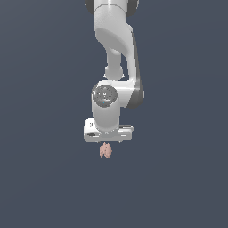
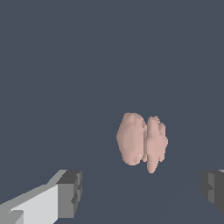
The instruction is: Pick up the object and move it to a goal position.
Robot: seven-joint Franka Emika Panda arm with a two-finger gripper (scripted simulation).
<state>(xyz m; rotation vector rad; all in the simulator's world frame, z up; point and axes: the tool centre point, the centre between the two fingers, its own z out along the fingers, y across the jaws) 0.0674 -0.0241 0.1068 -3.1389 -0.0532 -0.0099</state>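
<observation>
**Hand spread wide, object lying free ahead of its fingers**

From my station, the exterior view gave me the whole arm (image 1: 116,53) reaching down from the top centre of the frame, white against a flat slate-blue surface (image 1: 40,178). The hand (image 1: 108,141) pointed straight down, its broad white body just below the middle of the picture. Directly beneath that body I could see the object (image 1: 105,151), a small pale pink lump much narrower than the hand above it. In that view the fingers themselves were hidden or too small to make out, so I could not judge from it how the hand stood.

The wrist view settled that. It showed the hand (image 2: 142,192) released: one grey finger pad (image 2: 70,194) on a white finger in the lower left corner, the other pad (image 2: 213,190) cut by the frame's lower right edge, well apart from each other. The object (image 2: 141,142) sat right of centre, above the line between the pads and touching neither. Up close it read as two bumpy lobes pressed side by side, the fuller one on the frame's left, the narrower, knobbier one on its right.

Neither view let me tell whether the fingertips touched the surface. Nothing was gripped.
</observation>
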